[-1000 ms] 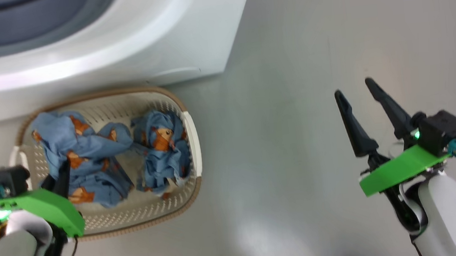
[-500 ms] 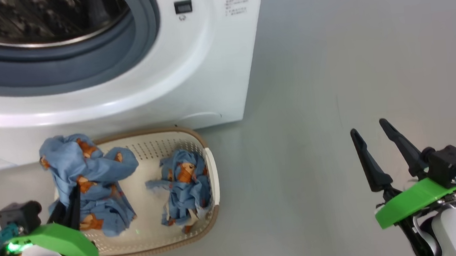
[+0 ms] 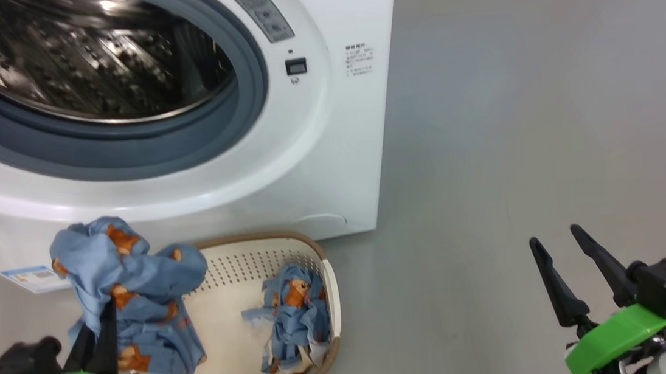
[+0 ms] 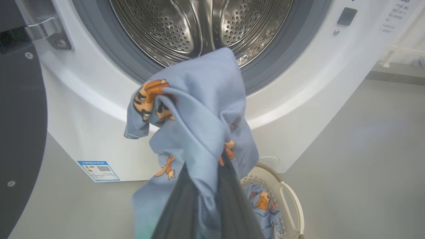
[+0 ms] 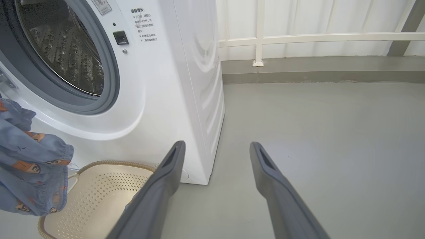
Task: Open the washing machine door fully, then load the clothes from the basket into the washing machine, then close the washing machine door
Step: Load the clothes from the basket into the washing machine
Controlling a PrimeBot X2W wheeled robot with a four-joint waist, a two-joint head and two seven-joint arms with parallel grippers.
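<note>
Clothes (image 3: 140,279) light blue, orange-brown cartoon figures, crumpled bundle.

From my seat the drum (image 3: 88,58) reads as bright perforated steel, mirror-shiny, set inside a dull grey-blue rubber ring (image 3: 122,155). The washer (image 3: 341,149) shell is smooth white with a glossy sheen. Its hinge (image 4: 43,28) is polished metal, and the door (image 4: 16,116) face beside it looks dark and matt. I see the clothes (image 3: 129,292) as soft, crumpled cloth. The basket (image 3: 225,277) is cream perforated plastic with a brown woven-look rim. The floor (image 3: 544,99) is smooth grey, faintly shiny. The right gripper (image 3: 555,234) has dark matt fingers (image 5: 275,186).
</note>
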